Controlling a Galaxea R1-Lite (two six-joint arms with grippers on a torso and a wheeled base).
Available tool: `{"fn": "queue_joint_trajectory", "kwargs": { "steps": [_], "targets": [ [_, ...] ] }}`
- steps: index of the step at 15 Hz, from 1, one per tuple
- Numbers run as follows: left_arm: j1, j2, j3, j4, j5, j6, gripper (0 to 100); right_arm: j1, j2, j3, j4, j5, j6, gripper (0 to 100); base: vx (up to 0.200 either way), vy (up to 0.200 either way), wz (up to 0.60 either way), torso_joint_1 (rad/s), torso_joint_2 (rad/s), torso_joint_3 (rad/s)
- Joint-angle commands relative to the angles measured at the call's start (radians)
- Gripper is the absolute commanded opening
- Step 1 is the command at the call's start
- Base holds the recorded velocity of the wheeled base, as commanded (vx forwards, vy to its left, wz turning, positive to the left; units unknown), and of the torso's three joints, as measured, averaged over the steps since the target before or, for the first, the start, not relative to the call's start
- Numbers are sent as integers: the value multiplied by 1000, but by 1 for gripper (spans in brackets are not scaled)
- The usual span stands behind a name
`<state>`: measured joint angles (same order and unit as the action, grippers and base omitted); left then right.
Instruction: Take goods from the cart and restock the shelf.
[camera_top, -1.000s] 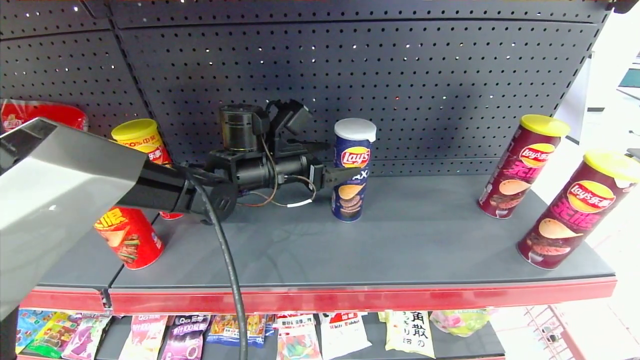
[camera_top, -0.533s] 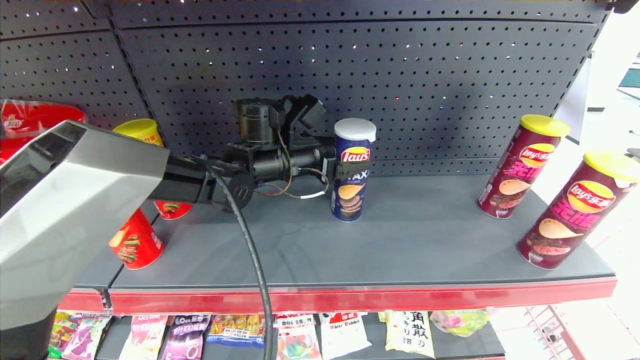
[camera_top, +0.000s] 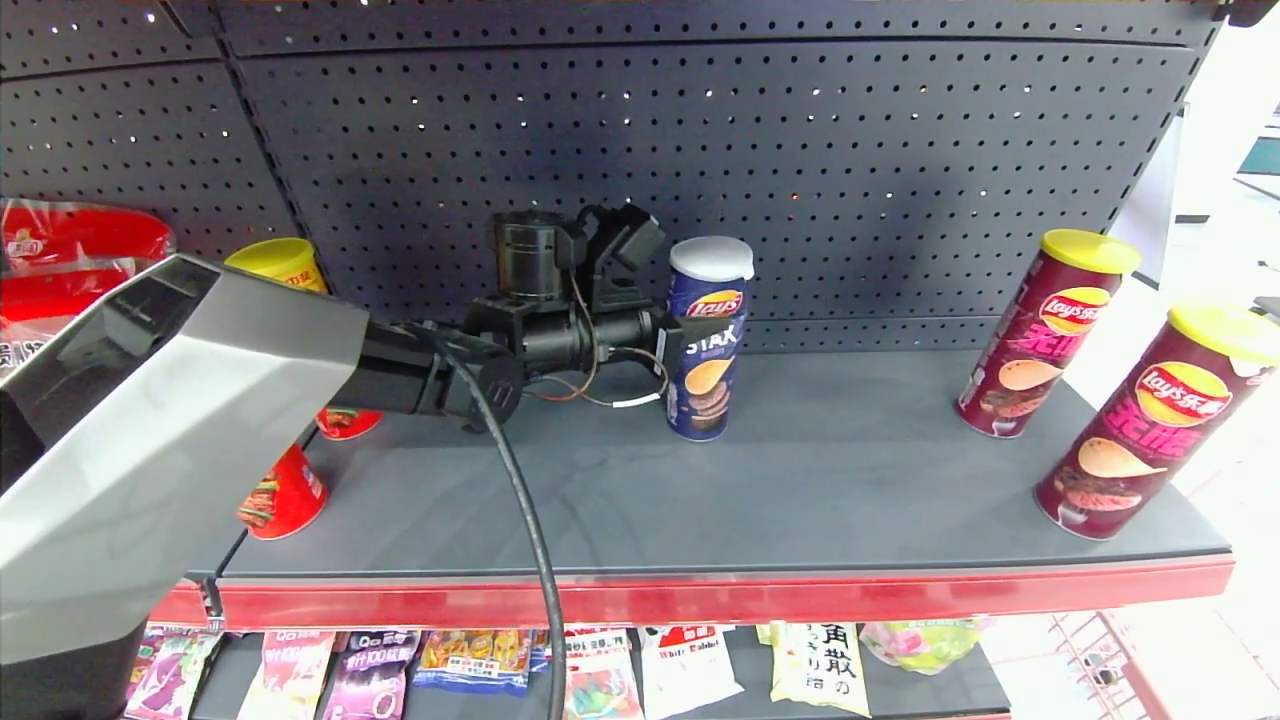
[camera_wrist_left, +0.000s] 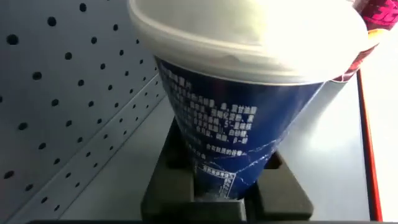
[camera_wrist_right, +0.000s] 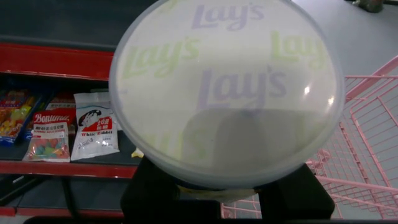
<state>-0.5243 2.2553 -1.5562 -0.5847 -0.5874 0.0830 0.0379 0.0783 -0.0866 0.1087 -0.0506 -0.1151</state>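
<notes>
A blue chip can with a white lid stands near the back middle of the grey shelf, leaning slightly. My left gripper reaches in from the left and is shut on the can's body at mid height. In the left wrist view the blue can sits between the two black fingers of my left gripper. My right gripper is shut on another can, seen from above by its pale lid, below and in front of the shelf's red edge.
Two maroon cans with yellow lids stand at the shelf's right end. Red cans and a yellow-lidded one stand at the left. Snack packets fill the lower shelf. A pink cart stands at the right.
My left arm has pushed further right along the shelf and closed around the blue can. The can has turned, shifted slightly right and tipped a little.
</notes>
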Motion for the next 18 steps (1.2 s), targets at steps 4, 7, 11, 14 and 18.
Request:
{"fn": "queue_joint_trajectory", "kwargs": {
  "steps": [4,7,11,14,18],
  "targets": [
    [1,-154,176,-1,-20,-2,0,2,-2,1,0,0,0,0,0,0,0,0,0,0],
    [7,-310,372,-29,-49,-2,0,0,-2,1,0,0,2,0,0,0,0,0,0,0],
    [7,-477,642,-103,-84,-2,0,4,-2,1,0,5,2,0,0,0,0,0,0,0],
    [7,-481,748,-230,-84,0,0,4,-2,-1,-1,3,2,0,0,0,0,0,0,0],
    [9,-467,754,-241,-94,4,0,4,-2,-9,-1,2,2,0,0,0,0,0,0,0]
  ]
}}
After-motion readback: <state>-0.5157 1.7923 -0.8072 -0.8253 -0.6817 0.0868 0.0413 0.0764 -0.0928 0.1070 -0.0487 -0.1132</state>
